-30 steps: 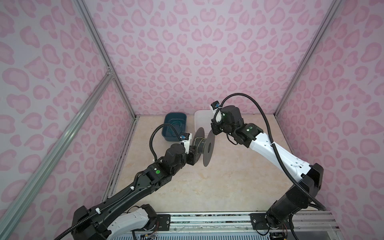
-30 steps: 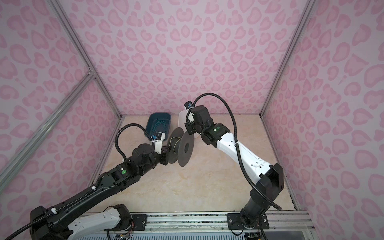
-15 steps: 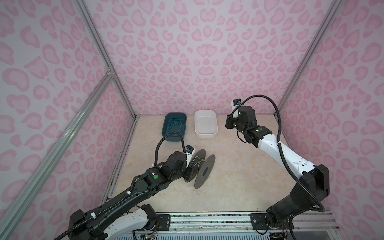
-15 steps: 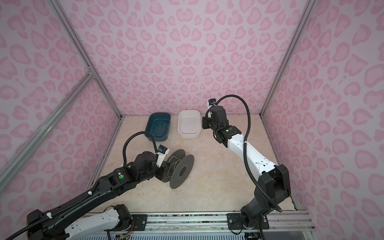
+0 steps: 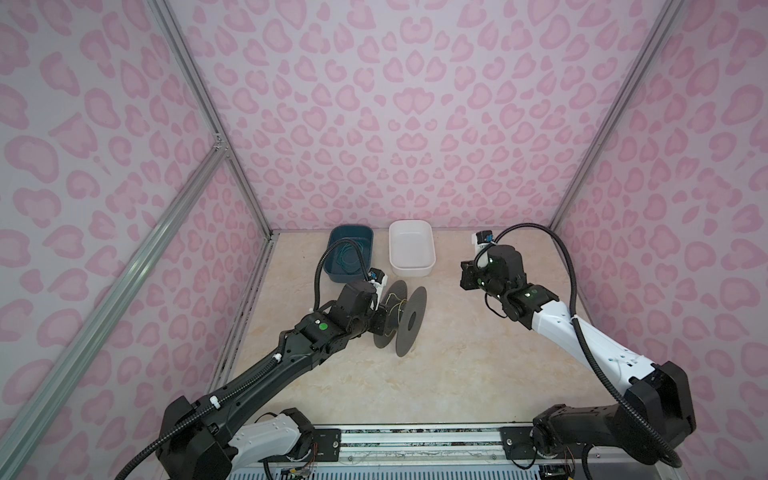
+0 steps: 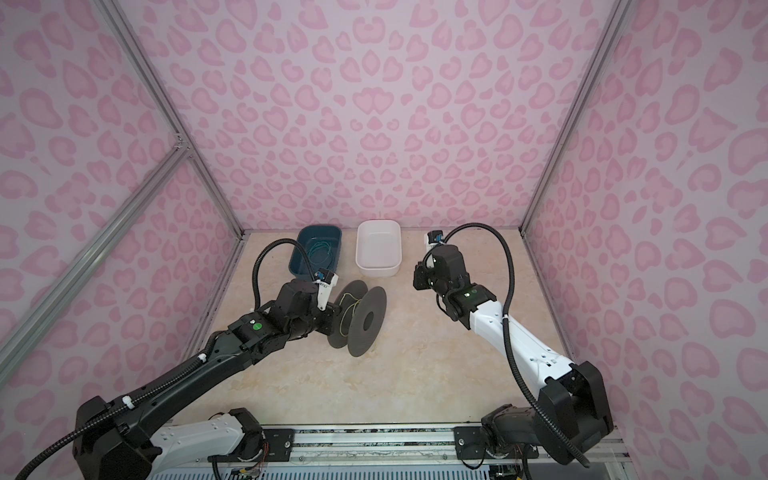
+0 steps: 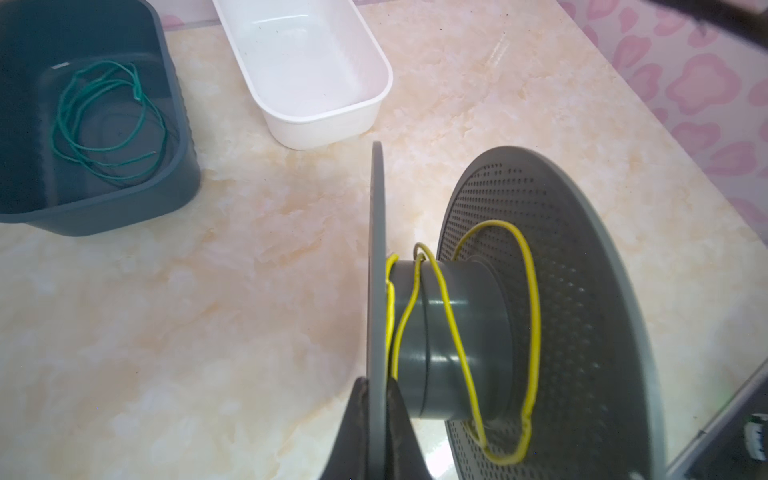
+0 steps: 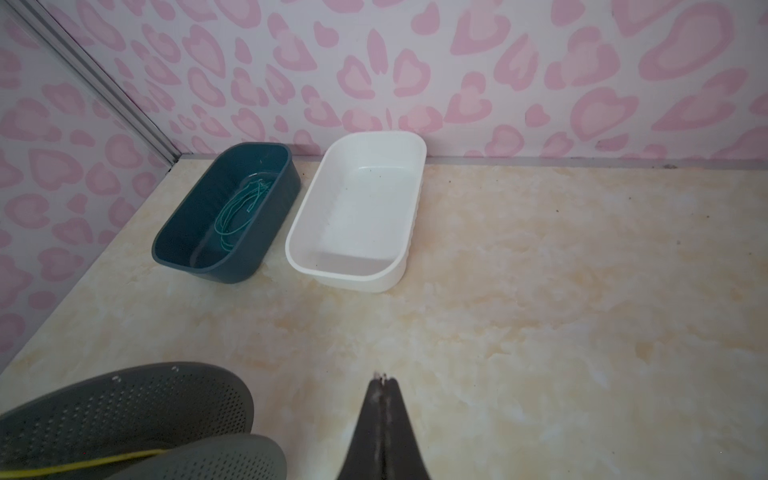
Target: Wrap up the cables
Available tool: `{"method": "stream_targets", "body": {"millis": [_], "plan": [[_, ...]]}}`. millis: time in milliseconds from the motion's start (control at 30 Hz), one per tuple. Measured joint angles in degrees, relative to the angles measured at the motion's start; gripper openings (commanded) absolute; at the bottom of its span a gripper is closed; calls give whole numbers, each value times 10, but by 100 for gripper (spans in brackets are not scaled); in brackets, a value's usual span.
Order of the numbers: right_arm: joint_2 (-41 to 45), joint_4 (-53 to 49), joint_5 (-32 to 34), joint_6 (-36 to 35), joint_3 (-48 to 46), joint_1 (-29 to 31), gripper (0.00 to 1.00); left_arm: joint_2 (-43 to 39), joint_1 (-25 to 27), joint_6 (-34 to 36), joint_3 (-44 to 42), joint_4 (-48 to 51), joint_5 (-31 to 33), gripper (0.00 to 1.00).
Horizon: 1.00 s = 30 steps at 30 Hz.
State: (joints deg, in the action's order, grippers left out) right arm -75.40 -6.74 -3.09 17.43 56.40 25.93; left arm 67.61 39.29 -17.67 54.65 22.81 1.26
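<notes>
The thin yellow wire (image 7: 454,332) lies loosely round the hub of the grey perforated plastic spool (image 5: 409,320), at frame centre. The left end effector (image 7: 376,386) is clamped on its flange; the right end effector (image 5: 467,276), closed and empty, hangs well apart, at the right.

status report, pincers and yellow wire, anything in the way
Left pincer shut on spool flange. Right pincer shut, empty, clear of spool. Yellow wire loosely looped round hub. Green wire in blue bin, out of the way.
</notes>
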Motion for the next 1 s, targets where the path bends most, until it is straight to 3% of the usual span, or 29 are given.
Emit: {"method": "stream_targets", "body": {"millis": [200,367,633,800,1000], "plan": [[40,13,-37,19,-95,7,12,66,-27,-34,31,0,-30,4],[55,46,-87,30,-185,17,27,108,-35,-44,41,-13,-40,4],[-24,160,-170,78,-267,108,38,130,-37,-62,44,-40,-42,4],[-86,230,-175,122,-277,175,40,130,-39,-69,44,-41,-40,4],[-96,247,-144,145,-281,182,38,125,-40,-73,43,-38,-33,4]]}}
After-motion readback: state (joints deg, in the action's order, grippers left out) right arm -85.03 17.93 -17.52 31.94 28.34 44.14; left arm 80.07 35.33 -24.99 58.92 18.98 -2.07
